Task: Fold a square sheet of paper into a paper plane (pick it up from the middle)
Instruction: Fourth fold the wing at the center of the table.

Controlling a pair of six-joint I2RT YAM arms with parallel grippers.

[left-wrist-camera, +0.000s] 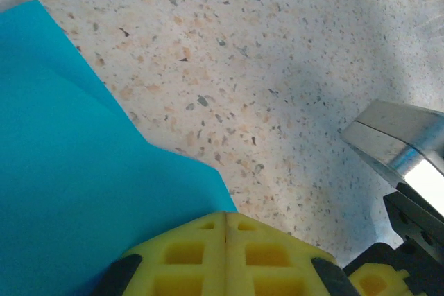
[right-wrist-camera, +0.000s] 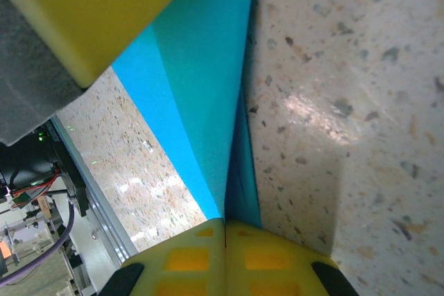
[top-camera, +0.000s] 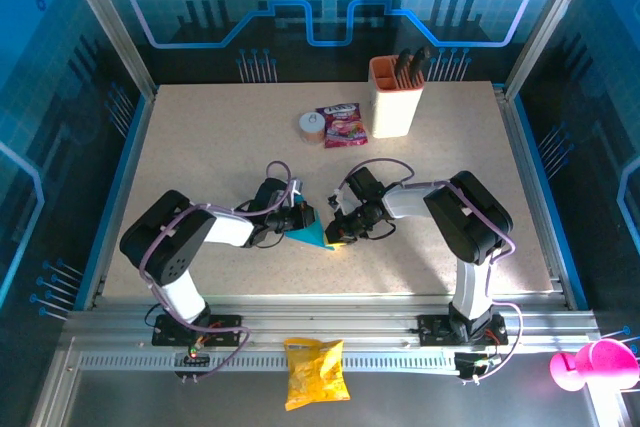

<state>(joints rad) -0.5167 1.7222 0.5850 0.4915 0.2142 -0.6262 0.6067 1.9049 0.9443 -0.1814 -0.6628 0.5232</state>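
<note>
we see the thin cyan-blue sheet of paper (top-camera: 313, 237) near the middle of the speckled beige table (top-camera: 200, 147), folded to a pointed wedge between the two arms

the left fingers (left-wrist-camera: 187, 258) are pressed together, yellow pads meeting, and clamp a corner of the paper

the right fingers (right-wrist-camera: 270, 261) are closed too, with a crease of the paper running straight into their seam

both pairs sit just beside each other

at the far side stand a beige holder cup (top-camera: 392, 99) and a pink-red snack packet (top-camera: 341, 125)
</note>
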